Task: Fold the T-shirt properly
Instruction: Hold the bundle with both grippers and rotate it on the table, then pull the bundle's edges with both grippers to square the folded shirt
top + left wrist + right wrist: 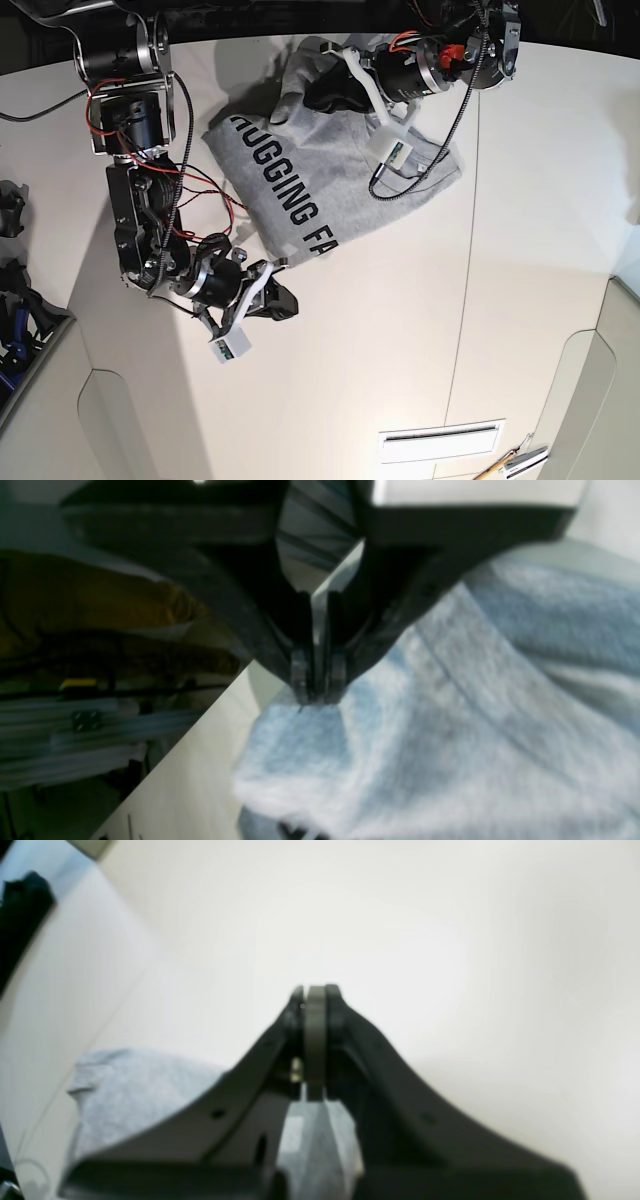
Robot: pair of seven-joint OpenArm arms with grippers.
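Note:
The light grey T-shirt lies print side up at the back of the white table, with black capitals running across it. My left gripper is shut on a raised fold of the T-shirt near its far edge. In the left wrist view the fingertips pinch the cloth just above the table. My right gripper is shut with nothing seen in it, just off the shirt's near corner. In the right wrist view its tips point at bare table, with the shirt behind them.
Red and black cables hang along the right arm beside the shirt's left edge. A slot and a small tool lie at the table's front right. Dark clutter sits off the table's left edge. Seams cross the tabletop.

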